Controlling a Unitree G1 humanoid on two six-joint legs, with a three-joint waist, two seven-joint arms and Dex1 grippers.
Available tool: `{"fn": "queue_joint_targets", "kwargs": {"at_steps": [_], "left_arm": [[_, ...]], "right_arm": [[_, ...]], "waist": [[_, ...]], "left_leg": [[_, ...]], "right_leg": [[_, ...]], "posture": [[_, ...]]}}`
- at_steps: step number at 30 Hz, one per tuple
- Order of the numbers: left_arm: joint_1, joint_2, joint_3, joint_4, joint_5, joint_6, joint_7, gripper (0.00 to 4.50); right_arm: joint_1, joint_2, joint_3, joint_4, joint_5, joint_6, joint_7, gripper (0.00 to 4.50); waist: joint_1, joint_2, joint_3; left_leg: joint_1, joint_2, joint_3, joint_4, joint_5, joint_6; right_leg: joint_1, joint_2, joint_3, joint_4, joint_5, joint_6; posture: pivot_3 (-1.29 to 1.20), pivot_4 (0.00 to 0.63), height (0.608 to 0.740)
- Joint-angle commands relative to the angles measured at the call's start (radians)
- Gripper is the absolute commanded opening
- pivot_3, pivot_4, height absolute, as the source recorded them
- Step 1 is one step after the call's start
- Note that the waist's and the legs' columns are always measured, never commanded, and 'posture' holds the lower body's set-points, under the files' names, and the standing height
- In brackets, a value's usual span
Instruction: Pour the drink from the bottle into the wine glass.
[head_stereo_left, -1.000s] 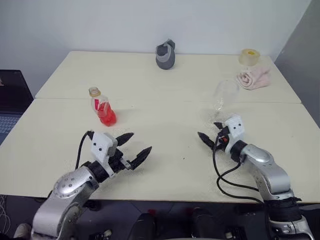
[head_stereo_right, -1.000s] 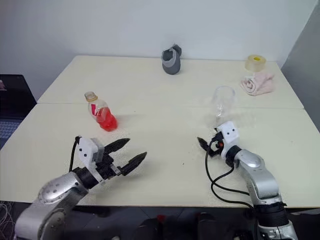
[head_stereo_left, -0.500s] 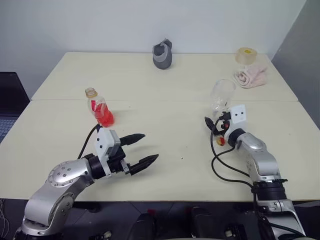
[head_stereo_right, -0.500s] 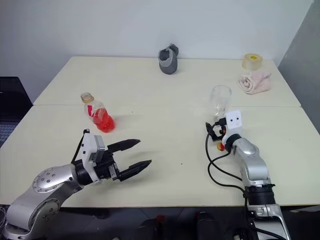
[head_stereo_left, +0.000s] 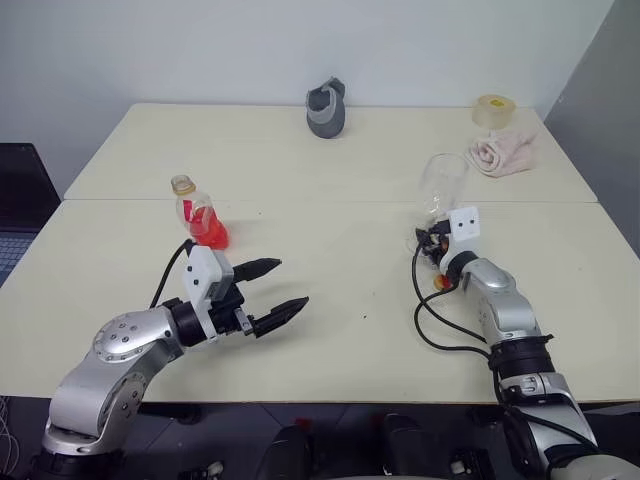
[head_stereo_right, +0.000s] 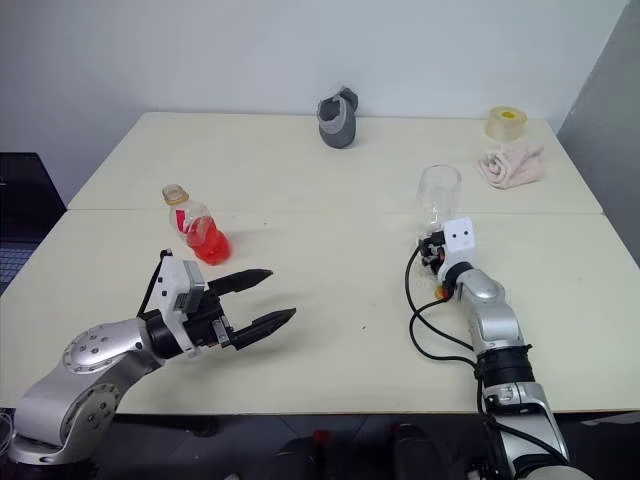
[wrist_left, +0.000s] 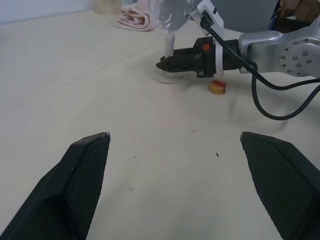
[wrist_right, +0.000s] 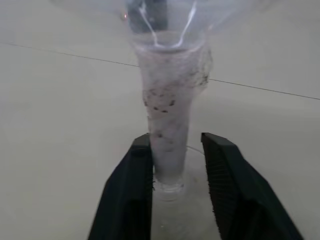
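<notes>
At the lower left of the head view, our left gripper hangs well above the bench with its fingers spread wide and nothing between them. The bottle stands a little beyond it, toward the left middle of the frame, apart from the fingertips and upright, the drink filling its lower part. We judge the pour not yet begun: the bottle is untouched, whether its cap is still on is too small to tell, and the wine glass looks empty.

At the right middle of the frame, our right gripper reaches low to the wine glass. In the right wrist view its two fingers stand on either side of the stem, just above the foot, drawn in narrow; the left one lies against the stem, while whether the right one presses it we cannot tell. So we read this as a hold on the stem being taken, not yet proven firm. A small red-and-yellow bit lies on the bench just beside that gripper.

Still ahead, as we judge it: picking up the bottle, opening it if capped, and tipping it over the bowl.

Far back, a grey object, a pink cloth and a tape roll sit well clear.
</notes>
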Motion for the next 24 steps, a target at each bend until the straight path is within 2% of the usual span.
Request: {"fn": "queue_joint_targets", "kwargs": {"at_steps": [1,7,12,16,20,24], "left_arm": [[0.010,-0.010,0.006,-0.038,0.005,-0.021,0.013,4.50],[0.119,-0.032,0.090,-0.079,-0.028,0.012,0.083,4.50],[0.330,-0.104,0.180,-0.202,-0.013,-0.013,0.189,4.50],[0.449,-0.156,0.200,-0.231,0.052,-0.079,0.225,4.50],[0.468,-0.188,0.222,-0.245,0.060,-0.094,0.277,4.50],[0.474,-0.203,0.231,-0.261,0.063,-0.098,0.303,4.50]], "right_arm": [[-0.036,-0.007,-0.010,-0.023,-0.006,-0.035,0.008,0.23],[-0.062,0.040,0.096,-0.107,0.001,-0.090,0.142,0.22],[-0.130,0.145,0.203,-0.103,-0.013,-0.106,0.215,0.22],[-0.193,0.202,0.277,0.026,-0.061,-0.149,0.262,0.22],[-0.241,0.214,0.329,0.222,-0.125,-0.221,0.302,0.22],[-0.297,0.228,0.325,0.370,-0.144,-0.268,0.331,0.22]], "waist": [[0.000,0.000,0.000],[-0.014,0.001,0.000],[-0.029,0.001,0.001],[-0.016,0.001,0.001],[0.005,0.001,0.000],[0.007,0.002,0.001]], "left_leg": [[0.000,0.000,0.000,0.000,0.000,0.000],[0.000,0.002,0.000,0.000,0.000,0.000],[0.000,0.012,0.002,-0.002,0.000,0.000],[0.001,0.011,0.002,-0.002,0.000,0.000],[0.001,0.009,0.001,0.000,0.000,0.000],[0.001,0.009,0.003,0.000,0.000,0.000]], "right_leg": [[0.000,0.000,0.000,0.000,0.000,0.000],[0.000,0.000,0.001,0.000,0.000,0.000],[-0.002,0.001,0.001,0.000,0.001,-0.002],[-0.001,0.002,0.001,0.000,0.001,-0.002],[0.000,0.002,0.000,-0.001,0.001,-0.002],[0.000,0.002,0.000,-0.001,0.001,-0.002]], "posture": [[0.00,0.150,0.740],[0.00,0.150,0.740],[0.00,0.150,0.740],[0.00,0.150,0.740],[0.00,0.150,0.740],[0.00,0.150,0.740]]}}
